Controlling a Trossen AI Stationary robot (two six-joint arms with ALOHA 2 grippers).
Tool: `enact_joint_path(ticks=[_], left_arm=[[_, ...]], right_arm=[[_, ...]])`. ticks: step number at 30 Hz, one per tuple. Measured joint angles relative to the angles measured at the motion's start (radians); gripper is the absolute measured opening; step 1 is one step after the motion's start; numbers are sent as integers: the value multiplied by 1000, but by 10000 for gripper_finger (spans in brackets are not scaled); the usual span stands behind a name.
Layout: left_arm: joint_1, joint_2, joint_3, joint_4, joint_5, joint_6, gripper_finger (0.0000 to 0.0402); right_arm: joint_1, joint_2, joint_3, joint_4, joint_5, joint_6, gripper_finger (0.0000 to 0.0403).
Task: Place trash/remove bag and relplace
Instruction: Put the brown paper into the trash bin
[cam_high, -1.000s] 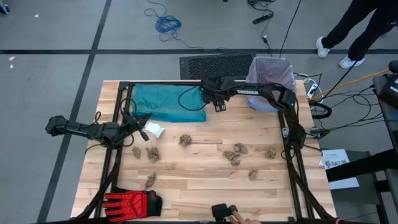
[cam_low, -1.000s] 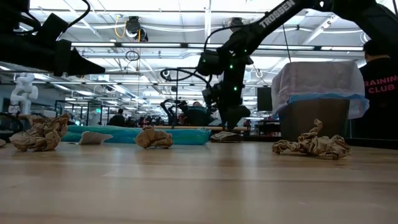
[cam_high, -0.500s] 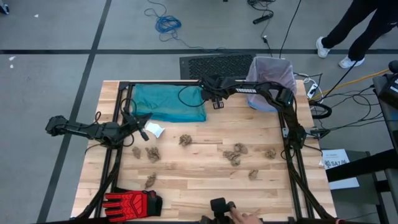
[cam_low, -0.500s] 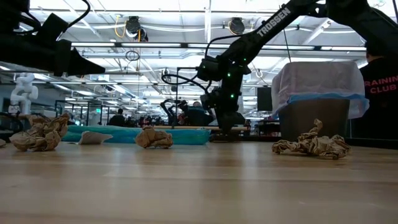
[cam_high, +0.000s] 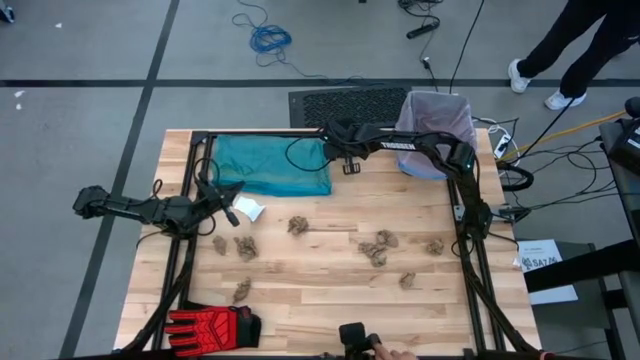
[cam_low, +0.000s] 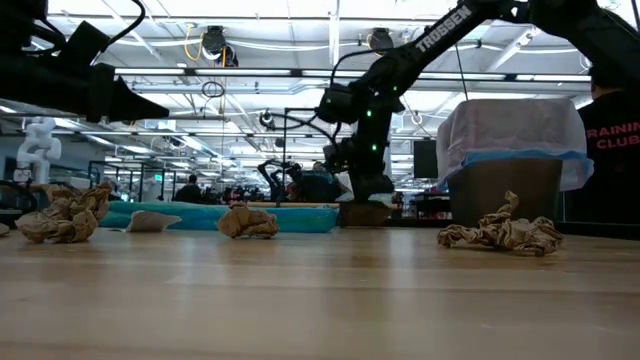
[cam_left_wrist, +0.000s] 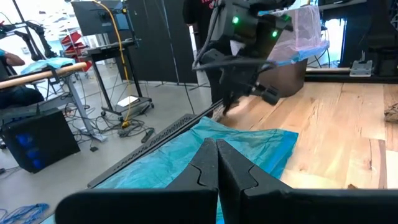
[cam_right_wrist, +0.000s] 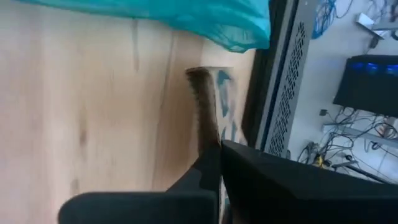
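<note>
Room: concrete floor is spreading around a pale wooden table, with a person's legs showing at the far right corner.
Right claw: the right gripper is reaching over the table's far edge, its fingers pressed together on a thin flat brown-edged card that is standing on the wood.
Beside the right claw: the teal bag is lying flat on the far left part of the table, its near corner just beside the right gripper.
Left claw: the left gripper is hanging closed and empty above the table's left side, pointing toward the teal bag.
Near the left claw: a small white scrap is lying just beside the left gripper.
Bin: the trash bin is standing at the far right corner, by the right arm, with the pale pink liner draped over its rim.
Trash: the paper wads are lying scattered across the middle of the table, all of them outside the bin.
Near edge: a red-and-black glove is resting at the near left corner.
Far floor: a blue cable is lying coiled beyond the table.
</note>
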Motion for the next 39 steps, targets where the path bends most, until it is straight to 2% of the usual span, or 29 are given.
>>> enact_joint_path(ticks=[5, 10, 17, 20, 23, 32, 39], left_arm=[[0, 0, 0, 0, 0, 0, 0], [0, 0, 0, 0, 0, 0, 0], [0, 0, 0, 0, 0, 0, 0], [0, 0, 0, 0, 0, 0, 0], [0, 0, 0, 0, 0, 0, 0], [0, 0, 0, 0, 0, 0, 0], [0, 0, 0, 0, 0, 0, 0]], right_arm=[[35, -99, 1, -14, 2, 24, 0], [69, -252, 1, -16, 25, 50, 0], [78, -508, 2, -95, 223, 163, 0], [64, -604, 2, -180, 322, 263, 0], [32, -673, 3, -293, 362, 400, 0], [-62, -723, 2, -720, 353, 726, 0], [-99, -723, 2, -765, 277, 850, 4]])
